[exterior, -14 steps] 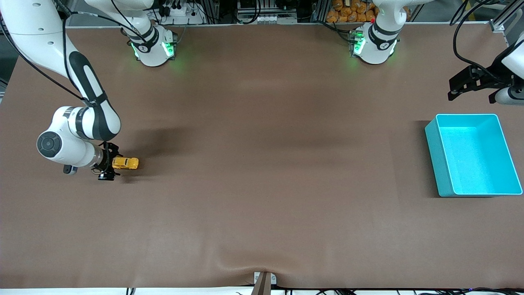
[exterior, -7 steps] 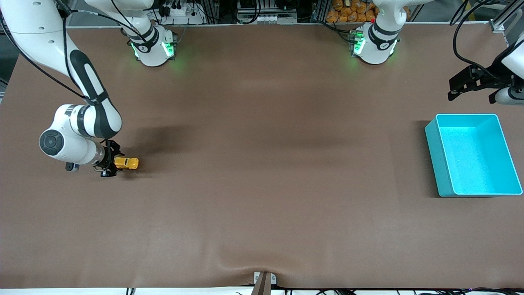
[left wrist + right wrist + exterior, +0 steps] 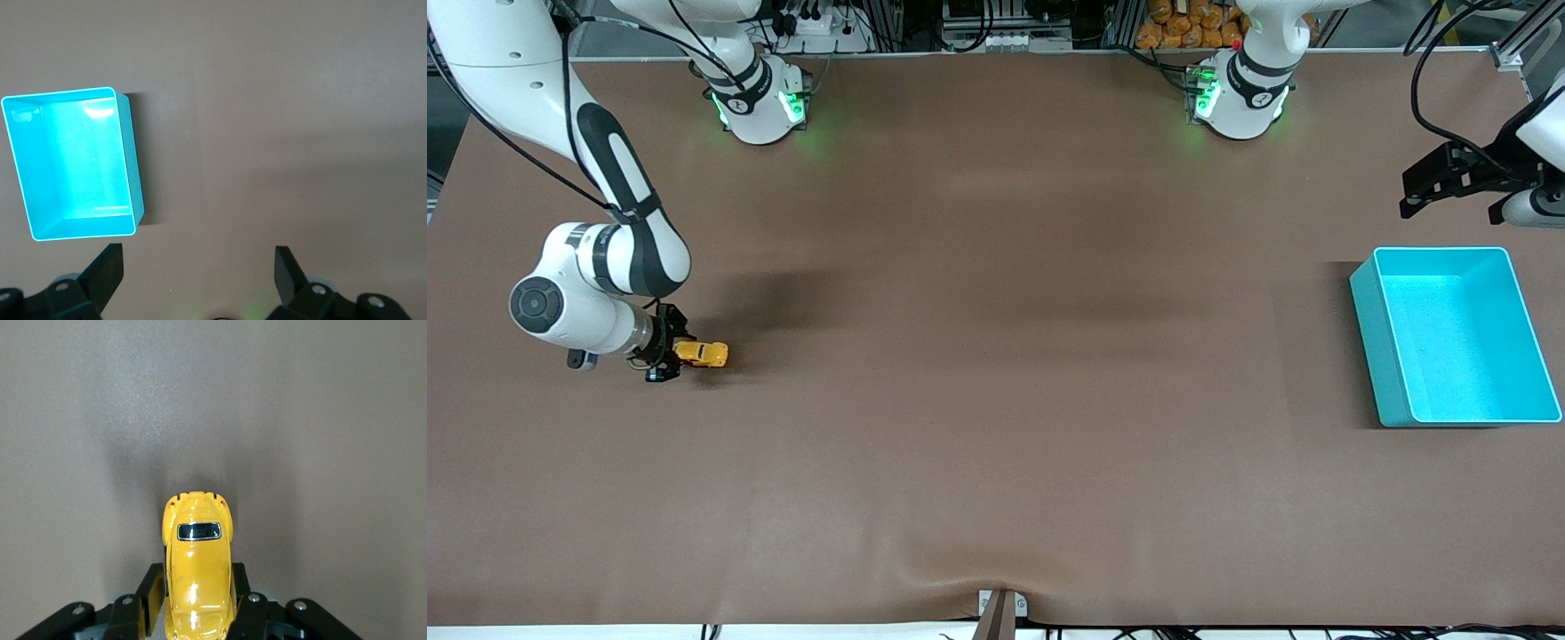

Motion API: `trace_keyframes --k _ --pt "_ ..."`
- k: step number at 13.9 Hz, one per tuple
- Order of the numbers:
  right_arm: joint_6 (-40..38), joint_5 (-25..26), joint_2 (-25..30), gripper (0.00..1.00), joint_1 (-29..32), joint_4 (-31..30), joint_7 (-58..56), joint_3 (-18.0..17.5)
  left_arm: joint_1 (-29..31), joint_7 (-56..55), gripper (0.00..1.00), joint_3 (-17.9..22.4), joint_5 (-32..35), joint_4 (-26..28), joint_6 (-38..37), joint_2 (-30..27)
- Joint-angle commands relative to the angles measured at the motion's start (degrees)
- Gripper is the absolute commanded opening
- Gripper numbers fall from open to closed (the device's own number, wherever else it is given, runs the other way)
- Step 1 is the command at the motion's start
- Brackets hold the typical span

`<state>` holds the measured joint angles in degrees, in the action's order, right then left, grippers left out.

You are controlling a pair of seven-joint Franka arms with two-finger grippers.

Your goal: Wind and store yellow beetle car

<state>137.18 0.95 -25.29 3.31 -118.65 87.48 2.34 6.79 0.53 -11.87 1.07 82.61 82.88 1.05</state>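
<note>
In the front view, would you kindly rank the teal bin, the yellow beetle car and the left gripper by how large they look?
1. teal bin, by far the largest.
2. left gripper; it hangs in the air, nearer the camera, so its rank is less sure.
3. yellow beetle car, smallest, clamped in the right gripper.

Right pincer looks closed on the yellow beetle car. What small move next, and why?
Probably drag the yellow beetle car backward along the table to wind it. The right pincer grips its sides, apparently with its wheels down on the table. The teal bin sits empty at the left arm's end, where the open left pincer waits.
</note>
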Motion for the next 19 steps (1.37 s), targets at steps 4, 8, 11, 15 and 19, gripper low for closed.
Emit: trace_keyframes --k 4,8,11,15,19 --pt "0.8 0.2 1.3 0.24 0.2 -1.59 1.2 -0.32 0.59 0.62 1.0 -0.26 -0.63 -0.34 0.09 -0.17" --pt "3.08 0.28 0.07 0.21 0.29 -1.76 1.2 -0.32 0.59 0.62 1.0 -0.26 -0.63 -0.34 0.09 -0.17" --pt "4.32 0.29 -0.81 0.19 0.47 -1.76 0.42 -0.23 0.59 0.62 1.0 -0.26 -0.63 -0.34 0.09 -0.17" --pt "4.32 0.46 -0.73 0.15 0.73 -1.68 -0.64 -0.23 0.59 0.62 1.0 -0.26 -0.63 -0.34 0.09 -0.17" --pt "5.45 0.9 -1.16 0.14 1.96 -1.76 -1.79 -0.23 0.59 0.62 1.0 -0.26 -0.63 -0.34 0.09 -0.17"
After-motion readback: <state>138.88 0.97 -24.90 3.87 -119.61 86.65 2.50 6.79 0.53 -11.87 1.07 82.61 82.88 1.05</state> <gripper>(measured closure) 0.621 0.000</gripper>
